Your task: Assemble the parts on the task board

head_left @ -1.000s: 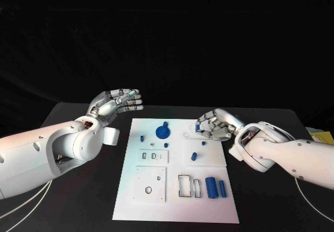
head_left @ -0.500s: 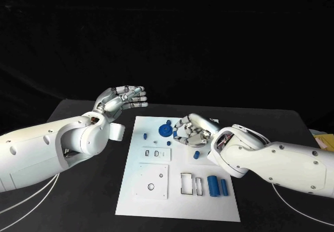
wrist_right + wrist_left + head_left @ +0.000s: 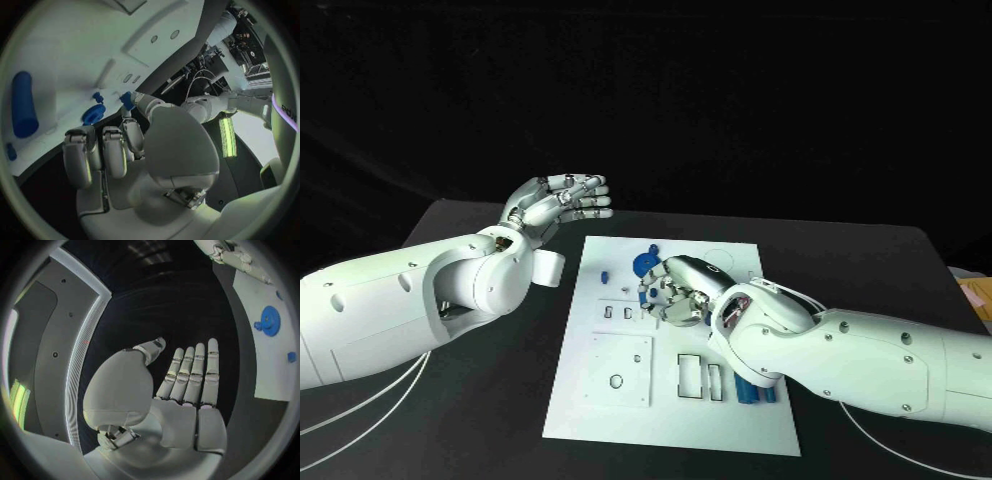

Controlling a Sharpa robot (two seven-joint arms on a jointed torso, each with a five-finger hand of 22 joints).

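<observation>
The white task board [image 3: 610, 415] lies in the middle of the black table. A blue gear [image 3: 646, 264] stands near its far edge, also seen from the left wrist [image 3: 270, 320]. My right hand [image 3: 682, 292] hovers over the board's upper middle with its fingers curled; in the right wrist view the thumb and a finger of that hand [image 3: 125, 150] pinch a small blue part [image 3: 127, 99]. My left hand [image 3: 560, 203] is raised off the table beyond the board's far left corner, fingers straight and together, holding nothing [image 3: 184, 390]. Blue cylinders [image 3: 759, 393] lie low on the board, half hidden by my right arm.
A small blue peg [image 3: 604, 275] stands left of the gear. Rectangular slots [image 3: 689, 378] and a raised plate with holes [image 3: 617, 372] take up the board's near half. A blue cylinder [image 3: 22, 105] shows on the board [image 3: 75, 45] in the right wrist view.
My right hand has moved left across the board, from its right edge to just beside the gear. My left hand has stayed raised, without moving.
</observation>
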